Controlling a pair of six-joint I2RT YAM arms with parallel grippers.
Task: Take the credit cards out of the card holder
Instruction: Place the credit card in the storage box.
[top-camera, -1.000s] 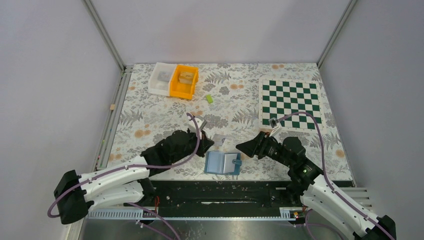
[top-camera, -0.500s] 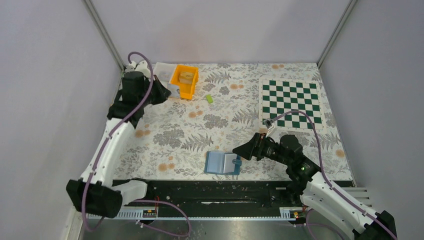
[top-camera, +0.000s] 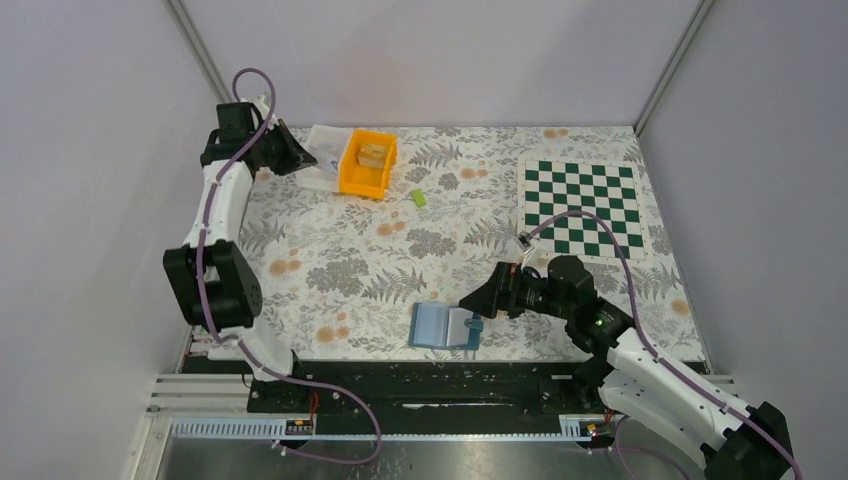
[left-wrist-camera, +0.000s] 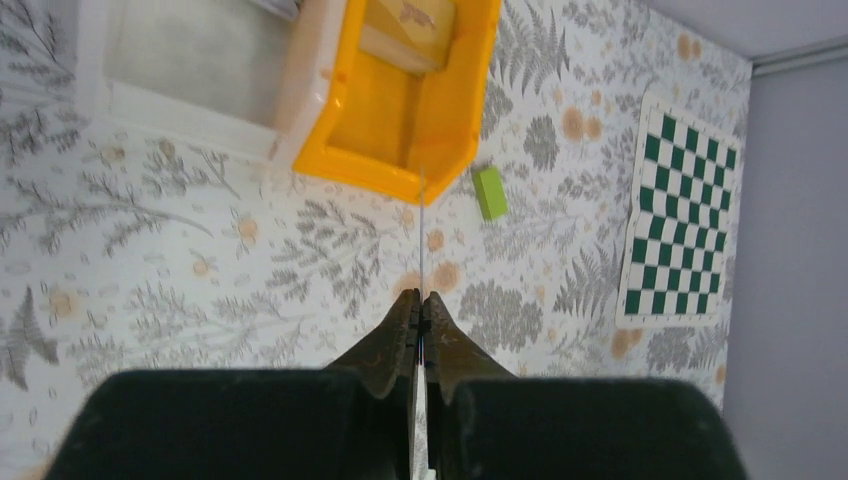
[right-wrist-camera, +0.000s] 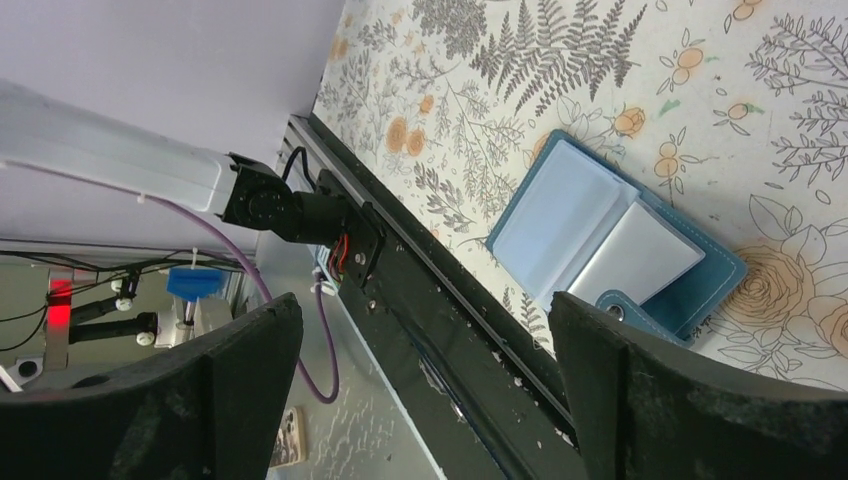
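Card (left-wrist-camera: 422, 235) sits edge-on in my clenched left gripper (left-wrist-camera: 421, 297), long axis pointing at the orange bin (left-wrist-camera: 380, 178) near rim; my right gripper (top-camera: 468, 303), spread wide and empty, hangs just right of the open holder (top-camera: 445, 326).

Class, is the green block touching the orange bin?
Apart. The left wrist view shows a clear gap between the green block and the orange bin.
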